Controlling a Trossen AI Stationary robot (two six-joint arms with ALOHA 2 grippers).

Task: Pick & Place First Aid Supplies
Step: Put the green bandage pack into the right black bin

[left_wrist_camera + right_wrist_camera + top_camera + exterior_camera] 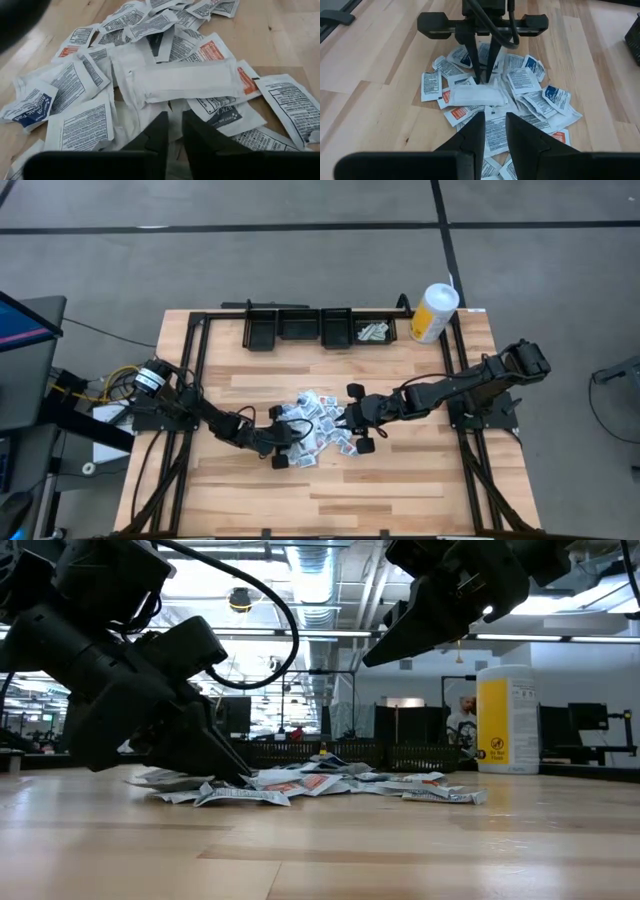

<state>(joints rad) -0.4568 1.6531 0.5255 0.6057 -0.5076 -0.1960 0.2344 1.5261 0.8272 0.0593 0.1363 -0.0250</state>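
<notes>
Left arm first: left pincer (284, 450) is down at the near-left edge of the packet pile (318, 427), tips at counter (400, 480) level. In the left wrist view its fingers (159, 131) stand close together with a thin gap, right at the edge of the long white oblong packet (182, 80). The right wrist view shows the tips touching that packet's far edge, but I can't tell whether it's actually pinched or the tips are just resting on the heap.

Pile itself: small flat packets, white with grey-blue print, a few with orange bands, overlapping mid-counter. The oblong one lies on top, crosswise.

Right pincer (357, 420) hovers above the pile's right side, off the counter. Fingers (472, 132) narrowly apart, nothing between them.

Back row: four black bins (320, 328); the rightmost bin (374, 331) already has a few packets in it. White-and-yellow canister (432, 312) stands just right of the bins.

Judgement on the step: left is going for a grasp on the top packet. To do it well:
- catch one packet edge only, since the neighbours overlap and could drag along
- lift straight up before swinging toward the bins
- keep right clear of left's exit path
</notes>
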